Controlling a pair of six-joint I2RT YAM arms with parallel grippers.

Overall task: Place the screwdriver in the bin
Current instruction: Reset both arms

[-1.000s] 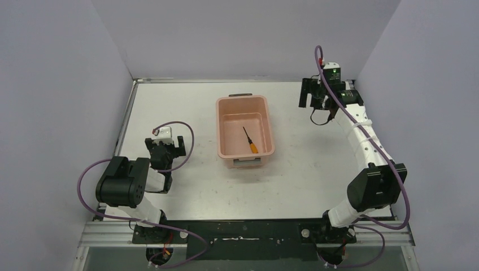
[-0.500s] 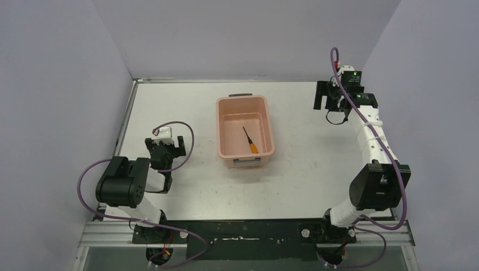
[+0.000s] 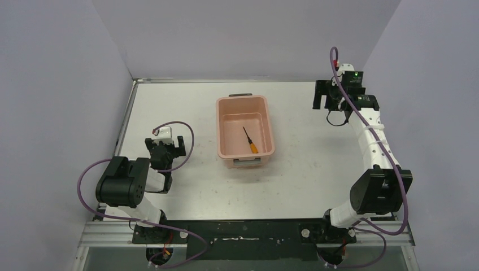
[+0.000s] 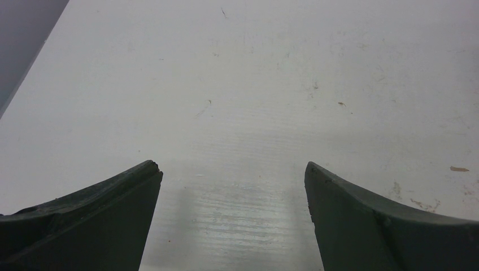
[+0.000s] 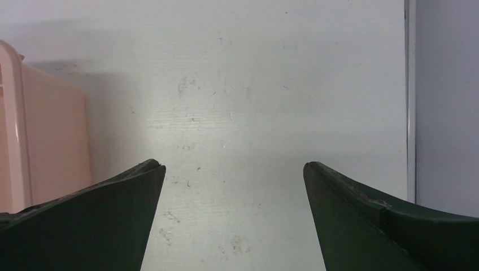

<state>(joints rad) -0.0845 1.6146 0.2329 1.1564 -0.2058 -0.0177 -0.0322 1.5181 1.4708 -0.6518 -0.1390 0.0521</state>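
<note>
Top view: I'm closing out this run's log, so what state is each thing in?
screwdriver: lying flat inside the bin, orange handle toward the near end.
bin: upright, open-topped, holding the screwdriver.
left gripper: open, holding nothing.
right gripper: open, holding nothing, off to the bin's far right.

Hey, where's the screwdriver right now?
In the top view, the screwdriver lies inside the bin in the middle of the table, toward the bin's near right corner, orange handle at the near end.

You can read no text, label, brand or number in any view, neither on the bin [image 3: 269, 130] nor the table [image 3: 316, 164].
</note>
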